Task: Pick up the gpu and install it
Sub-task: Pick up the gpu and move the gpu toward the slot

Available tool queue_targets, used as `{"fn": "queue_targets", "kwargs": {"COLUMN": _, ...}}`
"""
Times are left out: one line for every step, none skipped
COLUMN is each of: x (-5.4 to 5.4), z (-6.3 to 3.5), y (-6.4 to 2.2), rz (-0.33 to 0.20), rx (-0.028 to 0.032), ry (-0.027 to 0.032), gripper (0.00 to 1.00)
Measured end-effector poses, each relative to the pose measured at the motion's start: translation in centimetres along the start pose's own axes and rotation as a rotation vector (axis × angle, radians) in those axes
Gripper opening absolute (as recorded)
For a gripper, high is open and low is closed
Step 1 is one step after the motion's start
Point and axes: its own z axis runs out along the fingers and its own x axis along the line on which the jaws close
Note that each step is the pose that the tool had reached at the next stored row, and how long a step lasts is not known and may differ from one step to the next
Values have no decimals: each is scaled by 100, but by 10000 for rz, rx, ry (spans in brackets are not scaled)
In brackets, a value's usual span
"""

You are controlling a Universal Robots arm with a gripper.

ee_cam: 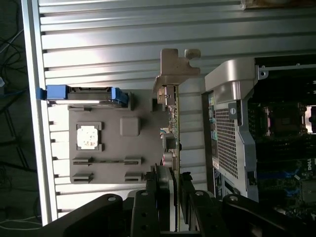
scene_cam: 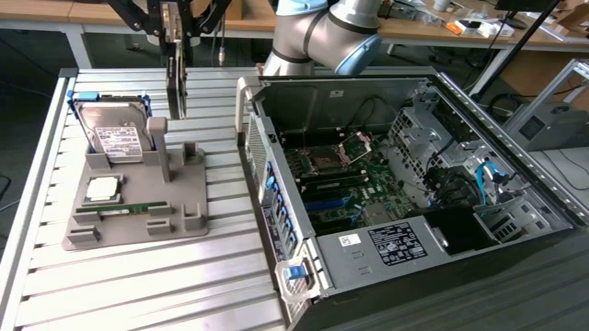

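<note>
Your arm [scene_cam: 324,31] has rounded silver-grey joints, one topped with a pale blue cap. Your gripper [ee_cam: 172,180] is matte black, built of linked bars that hinge on round pins at each joint.

Gpu [scene_cam: 175,83]: thin dark card, silvery metal edge, hanging upright, top pinched in the gripper [scene_cam: 175,40], body extending straight below it.

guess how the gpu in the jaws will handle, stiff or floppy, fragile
Probably stiff: the gpu hangs straight, with no sag. Likely fragile: small bare parts show along its thin edge. Clamped at one end, it may twist if knocked.
</note>
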Motion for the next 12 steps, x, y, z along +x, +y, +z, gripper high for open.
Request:
{"fn": "queue_targets", "kwargs": {"x": 0, "z": -3, "y": 0, "rz": 0, "rx": -2, "ry": 0, "gripper": 30}}
{"fn": "queue_targets", "kwargs": {"x": -1, "z": -2, "y": 0, "rz": 0, "rx": -5, "ry": 0, "gripper": 30}}
{"fn": "queue_targets", "kwargs": {"x": -1, "z": -3, "y": 0, "rz": 1, "rx": -5, "ry": 1, "gripper": 30}}
{"fn": "queue_targets", "kwargs": {"x": -1, "z": -3, "y": 0, "rz": 1, "rx": -5, "ry": 1, "gripper": 30}}
{"fn": "queue_targets", "kwargs": {"x": -1, "z": -3, "y": 0, "rz": 1, "rx": -5, "ry": 1, "gripper": 30}}
{"fn": "queue_targets", "kwargs": {"x": -1, "z": -3, "y": 0, "rz": 1, "rx": -5, "ry": 1, "gripper": 30}}
{"fn": "queue_targets", "kwargs": {"x": -1, "z": -3, "y": 0, "rz": 1, "rx": -5, "ry": 2, "gripper": 30}}
{"fn": "queue_targets", "kwargs": {"x": -1, "z": -3, "y": 0, "rz": 1, "rx": -5, "ry": 2, "gripper": 30}}
{"fn": "queue_targets", "kwargs": {"x": -2, "z": -3, "y": 0, "rz": 1, "rx": -5, "ry": 2, "gripper": 30}}
{"fn": "queue_targets", "kwargs": {"x": -4, "z": -2, "y": 0, "rz": 1, "rx": -5, "ry": 2, "gripper": 30}}
{"fn": "queue_targets", "kwargs": {"x": -10, "z": -2, "y": 1, "rz": 0, "rx": -4, "ry": 3, "gripper": 30}}
{"fn": "queue_targets", "kwargs": {"x": -16, "z": 0, "y": 1, "rz": 1, "rx": -4, "ry": 3, "gripper": 30}}
